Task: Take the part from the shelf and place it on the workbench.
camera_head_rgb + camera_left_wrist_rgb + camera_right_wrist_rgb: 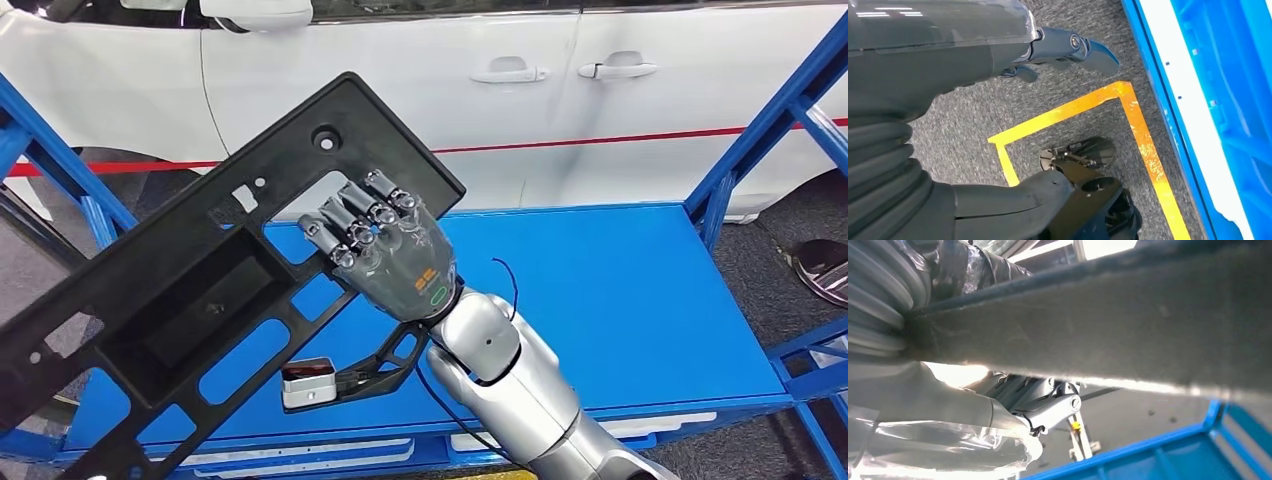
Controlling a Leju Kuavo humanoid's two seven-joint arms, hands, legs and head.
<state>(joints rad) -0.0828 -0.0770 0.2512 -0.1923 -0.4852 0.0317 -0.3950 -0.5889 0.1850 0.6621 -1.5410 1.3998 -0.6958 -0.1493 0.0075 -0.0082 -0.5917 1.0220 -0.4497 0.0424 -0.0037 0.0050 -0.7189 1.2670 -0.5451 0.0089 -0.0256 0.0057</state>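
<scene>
The right hand holds the part, a long black plastic frame, above the blue shelf; its fingers curl through an opening in the frame and clamp one of its bars, as seen in the head view. The right wrist view shows the same bar pressed close against the hand. The part's long axis runs diagonally, from low on the robot's left up toward the far right, with the grasp set toward the upper end, so most of its length hangs out to the left of the hand. A small grey-and-red camera sits on a bracket fixed to the right wrist. The left hand hangs low over the grey floor beside yellow floor tape, holding nothing, fingers loosely extended; the right hand alone carries the load. The table is not identifiable in these views. Judged clearance risks: the blue uprights at the left and the blue uprights at the right flank the shelf bay, and the overhanging left end is near the left post. Beyond the shelf stands a white car, limiting forward room.
</scene>
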